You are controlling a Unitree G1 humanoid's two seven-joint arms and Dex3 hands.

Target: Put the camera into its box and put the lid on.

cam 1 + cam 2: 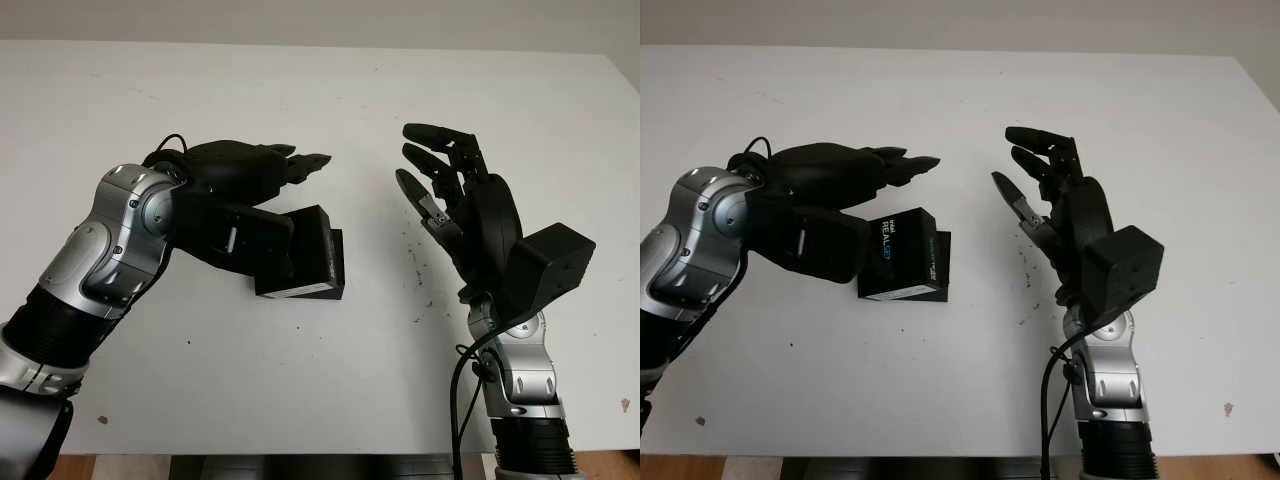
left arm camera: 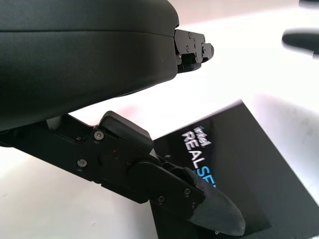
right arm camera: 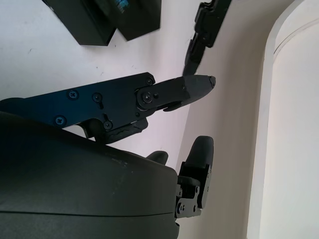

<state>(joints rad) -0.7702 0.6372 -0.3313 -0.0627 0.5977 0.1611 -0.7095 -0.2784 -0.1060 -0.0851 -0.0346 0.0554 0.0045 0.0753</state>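
— Where did the box sit?
— On the table, left of centre, on a flat piece that stuck out on its right side.
— And your hands?
— My left hand hung over the box's left part. My right hand was open, well to its right, above the table.

Plain white tabletop with a few small dark specks near the middle. The black box printed with "REALSENSE" lettering sits left of center, lying on a flat black piece that sticks out on its right side.
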